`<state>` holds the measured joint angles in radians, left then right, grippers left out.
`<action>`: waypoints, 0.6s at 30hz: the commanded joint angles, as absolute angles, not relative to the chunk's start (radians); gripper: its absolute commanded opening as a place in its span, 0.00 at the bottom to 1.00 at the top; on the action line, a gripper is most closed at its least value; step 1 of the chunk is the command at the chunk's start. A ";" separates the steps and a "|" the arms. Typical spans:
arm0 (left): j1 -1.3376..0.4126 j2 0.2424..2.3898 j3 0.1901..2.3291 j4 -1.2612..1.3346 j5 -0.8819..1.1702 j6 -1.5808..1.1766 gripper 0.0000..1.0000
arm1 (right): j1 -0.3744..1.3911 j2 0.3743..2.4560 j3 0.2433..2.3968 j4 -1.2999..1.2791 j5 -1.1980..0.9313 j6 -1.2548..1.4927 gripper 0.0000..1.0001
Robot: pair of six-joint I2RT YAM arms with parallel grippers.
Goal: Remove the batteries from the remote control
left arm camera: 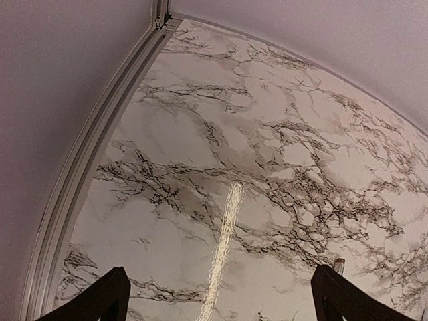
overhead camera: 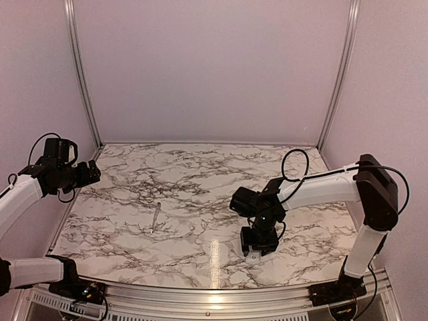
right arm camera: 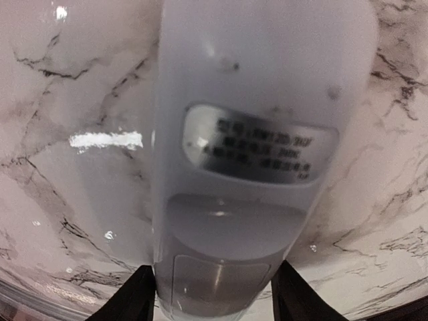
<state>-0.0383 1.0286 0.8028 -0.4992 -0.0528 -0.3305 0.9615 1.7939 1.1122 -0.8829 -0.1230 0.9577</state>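
White glossy plastic: the remote control, label side up at the counter's five o'clock, is pinched by one end in the right claw and could pivot or slip under prying. Left claw hangs agape at nine o'clock. One remote, one silvery tool near eight o'clock, no batteries showing.

Right wrist cam: remote control is blurred, both ends cut off by frame, label unreadable. Top view: right gripper hides most of it. Left wrist cam: small obj at right is too tiny to ID
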 commanded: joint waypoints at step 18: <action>-0.041 1.014 0.792 -0.489 -0.070 -0.326 0.99 | 1.034 1.723 0.931 -0.780 -0.008 1.025 0.53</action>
<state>-0.0383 1.0283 0.8028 -0.4988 -0.0536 -0.3309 1.0054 1.7233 1.0183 -0.8040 -0.0574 0.9741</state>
